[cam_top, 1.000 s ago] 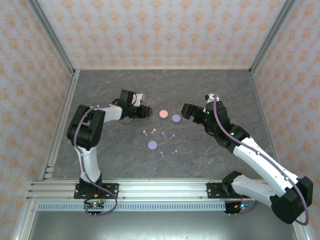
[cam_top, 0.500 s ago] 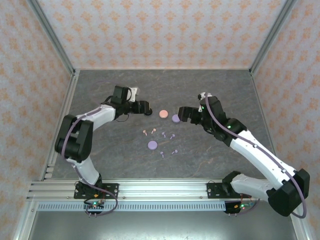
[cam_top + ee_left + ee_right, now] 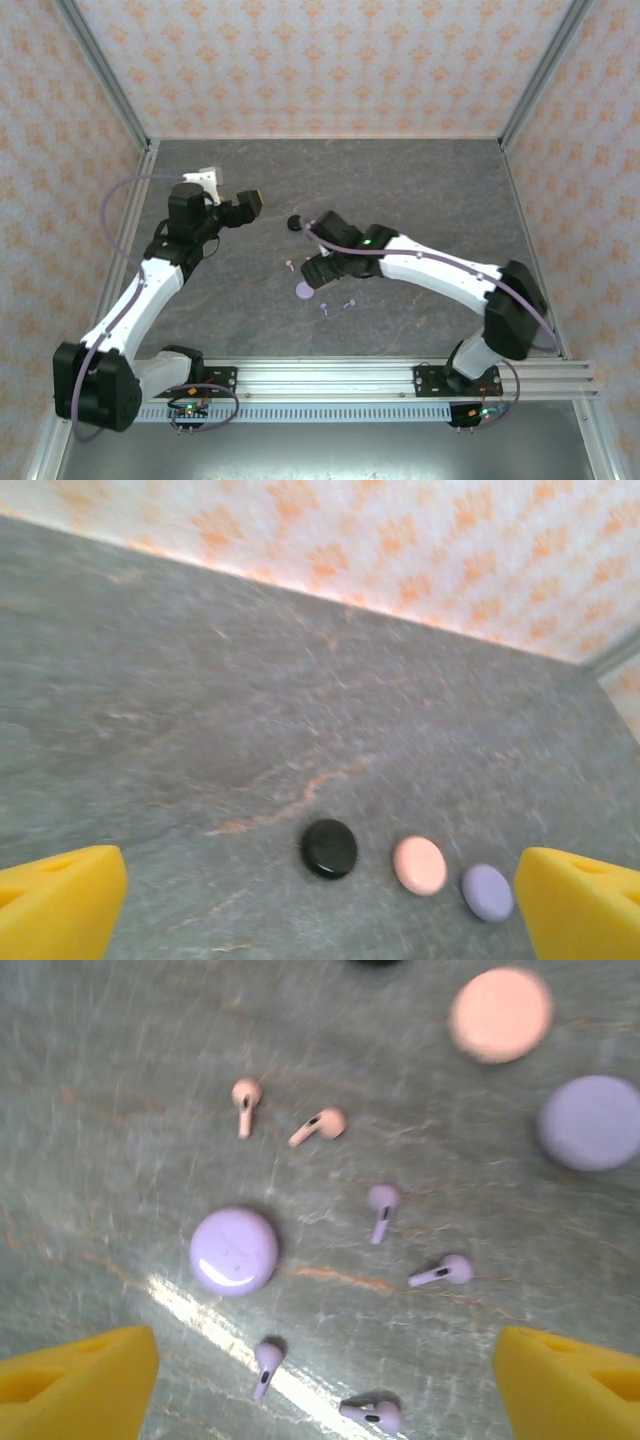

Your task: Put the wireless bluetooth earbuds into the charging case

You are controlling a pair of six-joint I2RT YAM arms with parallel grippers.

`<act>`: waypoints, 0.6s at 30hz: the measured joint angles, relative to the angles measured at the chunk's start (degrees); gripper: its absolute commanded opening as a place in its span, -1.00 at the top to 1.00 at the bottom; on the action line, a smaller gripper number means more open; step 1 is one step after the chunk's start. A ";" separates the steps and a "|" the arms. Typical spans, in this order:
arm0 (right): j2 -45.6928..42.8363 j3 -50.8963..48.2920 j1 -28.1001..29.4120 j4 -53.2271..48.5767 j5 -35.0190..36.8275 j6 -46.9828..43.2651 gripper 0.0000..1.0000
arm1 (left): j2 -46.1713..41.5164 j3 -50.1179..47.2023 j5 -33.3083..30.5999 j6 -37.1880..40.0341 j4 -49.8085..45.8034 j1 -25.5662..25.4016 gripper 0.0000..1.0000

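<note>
since the right gripper (image 3: 322, 1388) hangs with jaws wide apart over the scattered buds (image 3: 440, 1273), it is the nearer arm: a lavender bud (image 3: 265, 1360) lies below and between them, stem across the closing line. a lavender case (image 3: 233, 1250) sits just beyond. left gripper (image 3: 320, 905), also spread, hovers well off, facing the black case (image 3: 329, 847).

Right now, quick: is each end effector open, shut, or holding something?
Left end effector: open, holding nothing.
Right end effector: open, holding nothing.
</note>
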 measured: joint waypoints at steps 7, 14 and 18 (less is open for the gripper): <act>10.80 6.86 2.19 -5.57 -1.01 -10.64 -0.67 | -11.10 -2.14 -7.78 -0.11 -4.96 1.36 -1.00; 17.77 12.68 2.45 -9.70 -2.21 -20.90 -0.64 | -16.50 -2.69 -12.94 0.02 -8.90 1.40 -1.00; 20.85 15.06 2.45 -11.37 -2.43 -25.14 -0.61 | -16.61 -2.73 -14.05 0.02 -9.94 1.40 -1.00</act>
